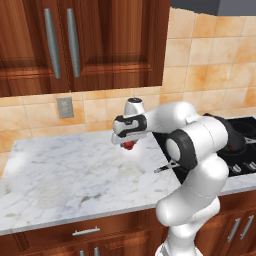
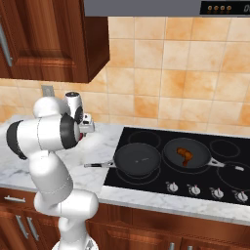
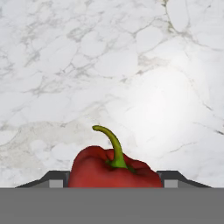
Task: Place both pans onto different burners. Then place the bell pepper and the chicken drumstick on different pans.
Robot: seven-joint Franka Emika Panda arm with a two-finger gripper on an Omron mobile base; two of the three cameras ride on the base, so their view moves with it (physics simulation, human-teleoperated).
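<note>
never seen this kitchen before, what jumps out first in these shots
The bright red bell pepper with its curled green stem sits between the gripper's fingertips, above the white marble counter. On the black cooktop to the right, two pans rest on burners: the near pan is empty, the other pan carries the brown chicken drumstick.

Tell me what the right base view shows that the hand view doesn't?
Right base view alone: two pans on the black cooktop, the left pan empty, the right pan holding the chicken drumstick, plus knobs and tiled wall. Hand view alone: the red bell pepper with its green stem, between the fingertips of the hand. Both share the marble counter.
</note>
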